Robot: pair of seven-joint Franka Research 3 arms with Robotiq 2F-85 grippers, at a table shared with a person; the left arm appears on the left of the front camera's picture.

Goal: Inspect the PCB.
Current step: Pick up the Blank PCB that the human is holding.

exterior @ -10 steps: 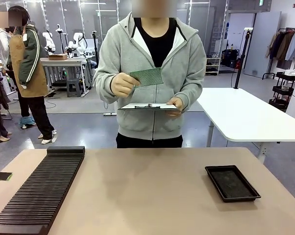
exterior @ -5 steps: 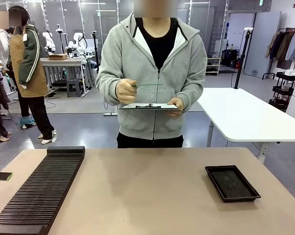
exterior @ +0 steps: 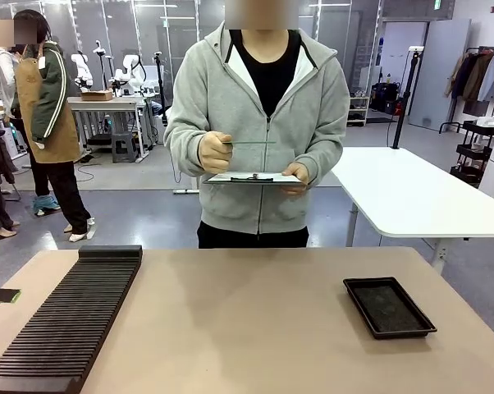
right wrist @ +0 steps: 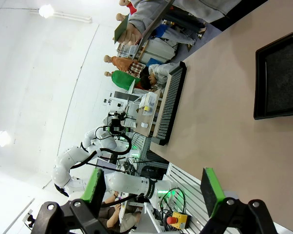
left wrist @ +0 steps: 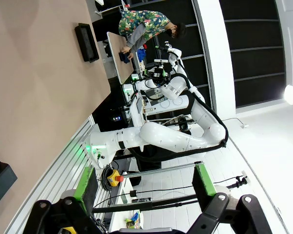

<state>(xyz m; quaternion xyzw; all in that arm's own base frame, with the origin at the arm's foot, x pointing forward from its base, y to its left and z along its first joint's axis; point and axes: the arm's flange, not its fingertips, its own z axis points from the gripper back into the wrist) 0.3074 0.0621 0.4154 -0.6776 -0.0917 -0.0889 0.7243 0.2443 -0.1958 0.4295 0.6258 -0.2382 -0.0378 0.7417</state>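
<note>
While both tools stand with jaws apart and nothing between them, the left tool (left wrist: 144, 183) and right tool (right wrist: 151, 187) sit back on your side of the table (exterior: 247, 320), so the risk lies with any reach you start now. The PCB (right wrist: 121, 29) is off the table, pinched by one edge in the person's hand (exterior: 210, 152) and held level just above the clipboard (exterior: 251, 177) in their other hand. That light pinch could let the thin board slip onto the clipboard or the floor. Going for it now would send an arm across the far edge toward the person's body. The rack (exterior: 70, 320) and tray (exterior: 389, 306) flank the middle, and a low sweep could knock either.
</note>
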